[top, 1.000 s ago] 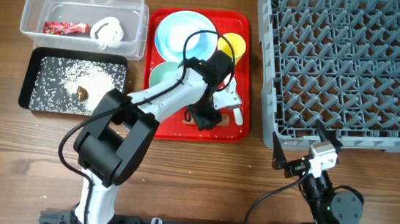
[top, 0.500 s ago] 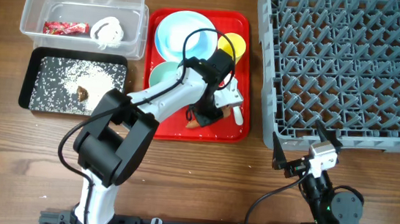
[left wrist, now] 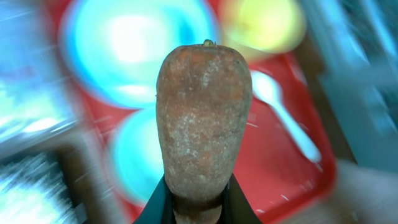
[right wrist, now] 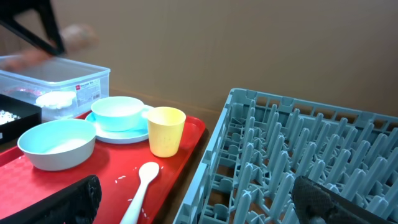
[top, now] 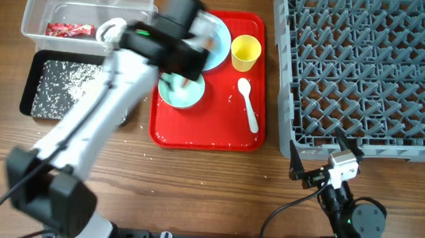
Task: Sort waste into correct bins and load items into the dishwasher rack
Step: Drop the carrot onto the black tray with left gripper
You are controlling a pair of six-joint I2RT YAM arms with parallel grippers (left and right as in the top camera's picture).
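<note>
My left gripper (left wrist: 199,200) is shut on the orange carrot piece (left wrist: 203,118) and holds it up above the left part of the red tray; in the overhead view the arm is blurred and the gripper (top: 183,54) hangs over the pale whitish-green bowl (top: 180,91). The light-blue plate (top: 220,38), yellow cup (top: 245,52) and white spoon (top: 248,103) lie on the tray. The light-blue bowl (right wrist: 121,112) stands on the plate. The clear tub (top: 36,0) holds the red wrapper (top: 68,29) and tissue (top: 115,31). The black bin (top: 40,87) holds rice (top: 72,78). The brown scrap is hidden. My right gripper (top: 321,154) is open and empty before the dishwasher rack (top: 373,72).
The red tray (top: 212,127) lies between the bins and the rack, with a few rice grains on it. The left arm crosses over the black bin's right end and the tub's right corner. Bare wooden table lies in front of the tray.
My left gripper has taken the carrot piece off the tray's front and swung up and to the left with it, fast. The right arm has not moved.
</note>
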